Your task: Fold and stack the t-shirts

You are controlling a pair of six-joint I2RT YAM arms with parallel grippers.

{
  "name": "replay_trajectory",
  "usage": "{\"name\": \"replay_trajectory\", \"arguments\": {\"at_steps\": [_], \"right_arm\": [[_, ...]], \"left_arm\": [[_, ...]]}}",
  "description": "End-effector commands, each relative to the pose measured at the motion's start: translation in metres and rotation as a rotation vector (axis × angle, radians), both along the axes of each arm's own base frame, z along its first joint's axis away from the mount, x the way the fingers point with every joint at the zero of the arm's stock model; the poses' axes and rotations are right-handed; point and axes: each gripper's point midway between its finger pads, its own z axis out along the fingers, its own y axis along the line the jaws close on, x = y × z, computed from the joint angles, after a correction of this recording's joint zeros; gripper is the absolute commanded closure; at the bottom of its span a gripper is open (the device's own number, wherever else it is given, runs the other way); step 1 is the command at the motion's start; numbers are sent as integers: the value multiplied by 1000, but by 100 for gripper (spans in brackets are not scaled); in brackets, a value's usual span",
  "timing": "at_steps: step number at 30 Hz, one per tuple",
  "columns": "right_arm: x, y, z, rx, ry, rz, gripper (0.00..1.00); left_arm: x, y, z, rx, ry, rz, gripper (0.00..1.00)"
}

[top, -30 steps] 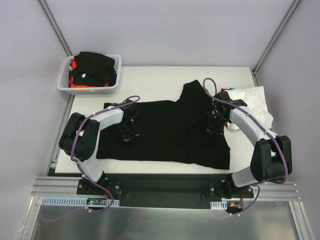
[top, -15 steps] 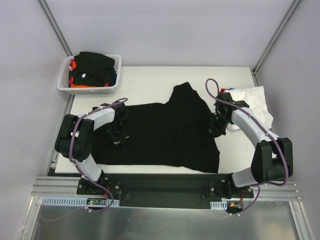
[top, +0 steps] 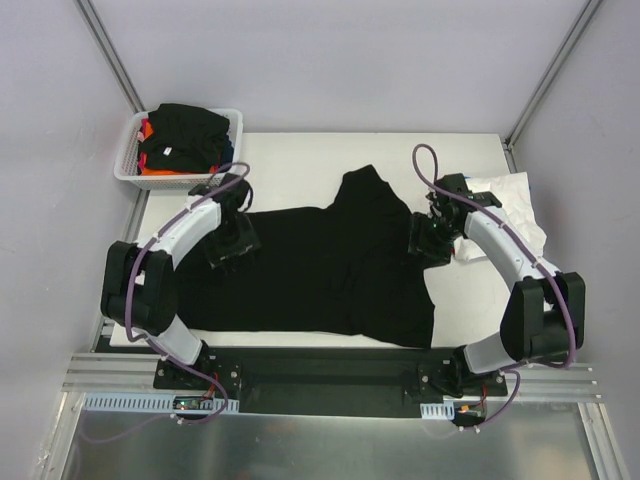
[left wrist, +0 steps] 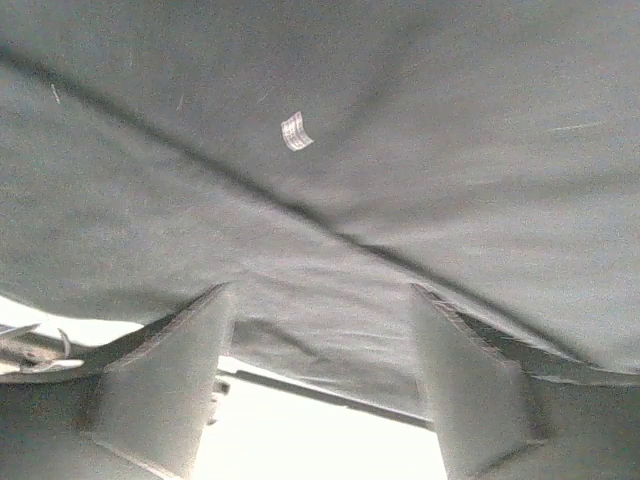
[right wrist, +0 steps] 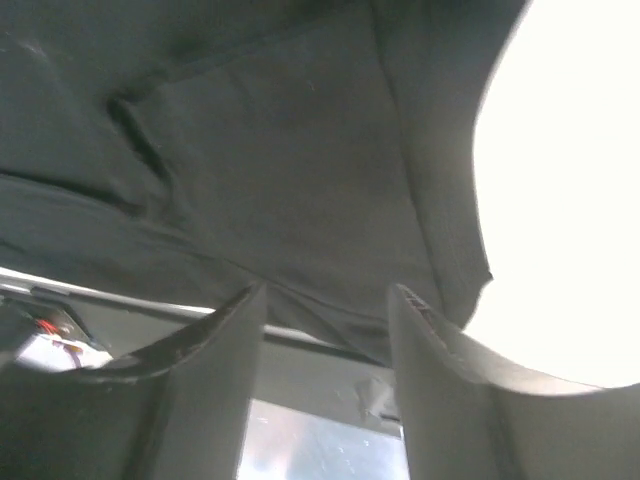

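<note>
A large black t-shirt [top: 320, 265] lies spread across the white table [top: 300, 165], one sleeve pointing to the back. My left gripper [top: 232, 240] hovers over its left part, open; in the left wrist view its fingers [left wrist: 165, 380] stand apart with the black t-shirt [left wrist: 380, 150] beyond the tips of the left gripper [left wrist: 320, 295]. My right gripper [top: 430, 238] is at the shirt's right edge, also open; the right gripper [right wrist: 325, 295] holds nothing, and the black t-shirt [right wrist: 270, 150] lies past it. A crumpled white t-shirt [top: 510, 205] lies at the right.
A white mesh basket [top: 175, 181] at the back left corner holds more shirts, a black one [top: 185, 135] on top with orange, red and blue showing beneath. A metal rail [top: 330, 372] carries the arm bases along the near edge.
Both grippers have opened and let go of the black t-shirt. The shirt was dragged left first. My left arm has since swung toward the back left, and the right has shifted slightly back.
</note>
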Motion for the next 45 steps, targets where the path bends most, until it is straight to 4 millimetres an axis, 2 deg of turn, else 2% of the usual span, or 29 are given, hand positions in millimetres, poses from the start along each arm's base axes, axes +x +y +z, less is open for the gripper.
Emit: {"name": "replay_trajectory", "arguments": {"at_steps": [1,2,5,7,8,9,11,12,17,22,25,28,32,37,39,41,42,44,45], "right_arm": [[31,21,29,144,-75,23,40],[39,22,33,169,-90,13,38],[55,30,43,247,-113,7,30],[63,36,47,297,-120,20,28],[68,37,52,314,-132,24,28],[71,39,49,326,-118,29,28],[76,41,53,344,-131,46,29],[78,40,53,340,-133,46,29],[85,34,53,311,-146,56,38],[93,32,49,294,-132,54,42],[101,36,46,306,-119,47,43],[108,37,46,310,-118,45,43],[111,35,43,300,-111,48,44],[113,37,32,305,-84,45,44],[116,38,30,310,-76,41,44],[124,40,26,315,-67,31,44],[128,40,25,315,-68,20,44],[139,40,19,308,-63,8,45],[152,41,27,307,-93,-4,46]], "left_arm": [[40,0,51,35,-149,3,16],[51,-3,61,27,-182,7,13],[64,-1,68,35,-194,27,6],[68,2,64,33,-177,48,6],[70,12,61,32,-167,87,9],[72,16,59,26,-157,116,13],[77,32,56,0,-138,193,28],[79,39,56,3,-138,212,30],[107,77,69,71,-199,233,29],[126,123,66,114,-211,288,28],[142,135,59,130,-222,260,28],[156,146,63,143,-249,249,28],[163,179,68,156,-283,255,28],[180,188,66,109,-351,134,30],[186,194,62,23,-385,189,30],[193,191,64,-93,-429,264,31],[197,202,66,-118,-460,310,31],[206,203,73,-161,-494,364,31],[212,198,69,-193,-492,363,32]]}}
